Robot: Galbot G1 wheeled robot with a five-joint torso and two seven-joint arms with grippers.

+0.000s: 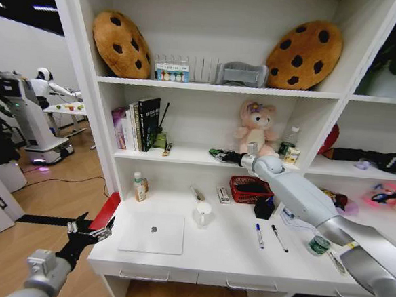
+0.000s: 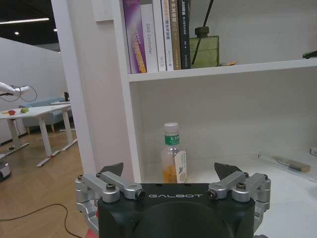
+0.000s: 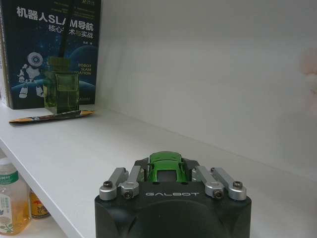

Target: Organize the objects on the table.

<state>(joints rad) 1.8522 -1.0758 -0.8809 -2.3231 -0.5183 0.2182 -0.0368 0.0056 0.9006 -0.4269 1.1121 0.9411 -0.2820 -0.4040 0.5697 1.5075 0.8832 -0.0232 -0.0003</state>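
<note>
A small green toy car (image 3: pixel 167 166) sits between the fingers of my right gripper (image 3: pixel 168 174), which is shut on it just above the white middle shelf (image 3: pixel 99 144). In the head view the right gripper (image 1: pixel 217 154) reaches over that shelf, left of the pink plush bear (image 1: pixel 256 129). On the white desk (image 1: pixel 211 255) lie a silver laptop (image 1: pixel 153 232) and two pens (image 1: pixel 260 236) (image 1: pixel 279 238). My left gripper (image 1: pixel 87 233) hangs open off the desk's left end. In the left wrist view it (image 2: pixel 170 171) faces an orange drink bottle (image 2: pixel 172 148).
A white cup (image 1: pixel 203 213), a red mesh basket (image 1: pixel 249 189), a black box (image 1: pixel 264 207) and a green-lidded jar (image 1: pixel 319 245) stand on the desk. Books (image 1: pixel 137 124) and a green diffuser (image 3: pixel 62 91) occupy the shelf's left part. A red panel (image 1: pixel 105 211) leans beside the desk.
</note>
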